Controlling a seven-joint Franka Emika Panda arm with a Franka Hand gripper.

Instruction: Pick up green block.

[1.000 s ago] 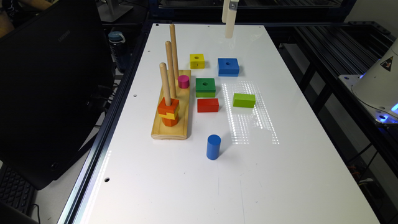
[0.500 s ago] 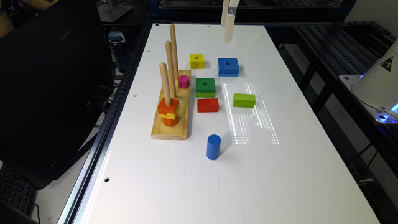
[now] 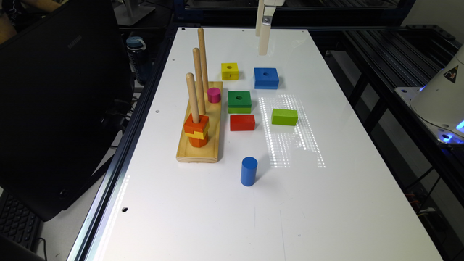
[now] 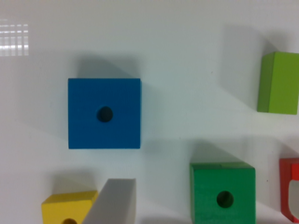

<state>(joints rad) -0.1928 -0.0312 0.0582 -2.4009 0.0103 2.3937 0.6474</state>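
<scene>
The green block [image 3: 239, 101], square with a round centre hole, dark green on top and lime below, lies flat on the white table [image 3: 326, 188] between the peg base and a solid lime-green block [image 3: 284, 116]. The wrist view shows it as the green block [image 4: 223, 193] at the picture's edge. My gripper [image 3: 262, 43] hangs in the air above the table's far end, beyond the blue square block [image 3: 266, 77] and well apart from the green block. In the wrist view its fingers [image 4: 112, 201] stand wide apart, open and holding nothing.
A wooden base [image 3: 201, 127] with three upright pegs carries orange and yellow pieces. Around the green block lie a yellow holed block [image 3: 230, 71], a pink cylinder [image 3: 214, 95], a red block [image 3: 242, 122] and a standing blue cylinder [image 3: 248, 171]. A black monitor [image 3: 61, 101] stands off the table's edge.
The gripper has drifted a little toward the exterior view's left and slightly lower. The blocks have not moved.
</scene>
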